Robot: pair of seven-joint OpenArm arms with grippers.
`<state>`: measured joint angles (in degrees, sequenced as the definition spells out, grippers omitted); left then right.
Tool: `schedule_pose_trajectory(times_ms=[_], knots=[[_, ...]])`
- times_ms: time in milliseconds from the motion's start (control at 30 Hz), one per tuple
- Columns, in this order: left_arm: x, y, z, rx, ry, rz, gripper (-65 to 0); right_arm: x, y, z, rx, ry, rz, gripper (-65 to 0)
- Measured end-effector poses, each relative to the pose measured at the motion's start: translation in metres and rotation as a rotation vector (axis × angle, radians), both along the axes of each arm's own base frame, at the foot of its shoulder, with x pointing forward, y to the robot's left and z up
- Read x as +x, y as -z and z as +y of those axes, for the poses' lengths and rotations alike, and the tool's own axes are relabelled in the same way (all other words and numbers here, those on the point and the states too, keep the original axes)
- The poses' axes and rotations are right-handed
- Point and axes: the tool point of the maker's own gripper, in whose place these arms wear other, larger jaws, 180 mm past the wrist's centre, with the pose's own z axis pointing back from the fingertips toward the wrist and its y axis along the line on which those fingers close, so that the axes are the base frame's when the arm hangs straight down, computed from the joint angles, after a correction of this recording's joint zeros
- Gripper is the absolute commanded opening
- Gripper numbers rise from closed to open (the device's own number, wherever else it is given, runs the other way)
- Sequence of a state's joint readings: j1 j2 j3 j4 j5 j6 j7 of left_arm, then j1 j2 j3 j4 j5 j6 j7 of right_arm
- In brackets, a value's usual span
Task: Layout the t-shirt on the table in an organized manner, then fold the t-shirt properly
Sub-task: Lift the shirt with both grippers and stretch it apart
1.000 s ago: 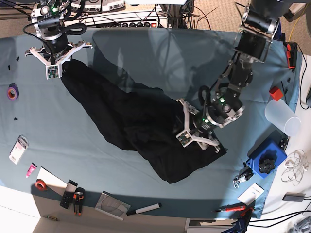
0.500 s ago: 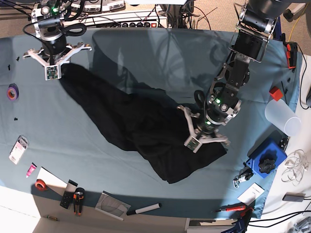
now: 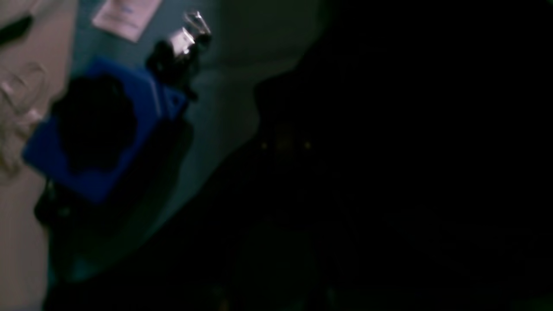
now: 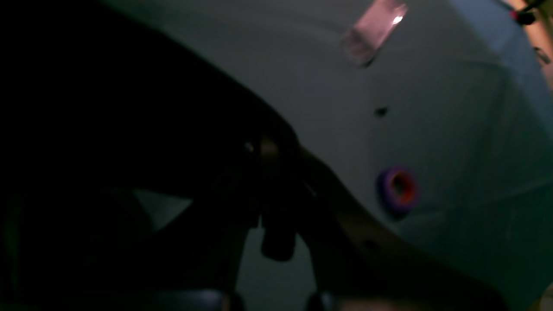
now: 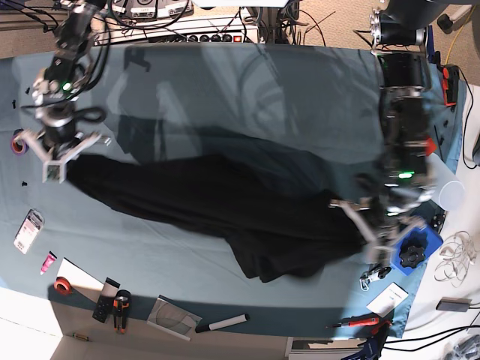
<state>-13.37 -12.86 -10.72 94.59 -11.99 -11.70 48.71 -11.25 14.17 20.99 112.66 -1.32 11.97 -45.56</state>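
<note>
- Now stretched: t-shirt point(image 5: 225, 210) pulled wide across desk point(image 5: 247, 82), from left edge toward right edge, no longer a diagonal heap.
- Left claw point(image 5: 379, 232) newly clamped on t-shirt; right claw point(image 5: 56, 161) clamped on far end.
- Layout underway, folding not started.

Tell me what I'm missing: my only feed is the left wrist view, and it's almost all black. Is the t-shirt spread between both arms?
Observer: Yes. In the base view the t-shirt lies in a long band across the table.
Operator: Who holds the far end?
Observer: The right pincer, shut on that end, near a purple tape roll.
Operator: And my end?
Observer: The left pincer is shut on the other end, beside the blue block.
</note>
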Motion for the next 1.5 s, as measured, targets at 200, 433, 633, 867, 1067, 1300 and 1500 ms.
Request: schedule_pose_trajectory(times_ms=[200, 433, 633, 867, 1067, 1300, 1500], knots=[[-0.037, 0.028, 0.019, -0.191, -0.034, 0.07, -65.0, -0.017, -0.025, -0.049, 0.003, 0.119, -0.056, -65.0], [-0.096, 0.072, 0.004, -0.322, 0.036, 0.231, -65.0, -0.055, -0.003, -0.066, 0.132, 0.174, 0.074, -65.0], [-0.125, 0.085, -0.012, -0.329, 0.162, 0.263, -65.0, -0.083, 0.024, -0.063, 0.16, 0.193, 0.231, -65.0], [-0.119, 0.069, -0.023, -0.351, 0.257, 0.193, -26.3, -0.078, 0.024, -0.055, 0.204, 0.149, 0.211, -65.0], [-0.109, 0.041, -0.028, -0.335, 0.291, 0.114, -26.4, -0.078, 0.024, -0.055, 0.204, 0.149, 0.212, -65.0], [-0.107, 0.0, -0.033, -0.223, 0.346, 0.025, -26.4, -0.078, 0.024, -0.055, 0.205, 0.151, 0.213, -65.0], [-0.104, -0.019, -0.037, -0.22, 0.352, -0.06, -26.4, -0.079, 0.024, -0.055, 0.205, 0.152, 0.216, -65.0]])
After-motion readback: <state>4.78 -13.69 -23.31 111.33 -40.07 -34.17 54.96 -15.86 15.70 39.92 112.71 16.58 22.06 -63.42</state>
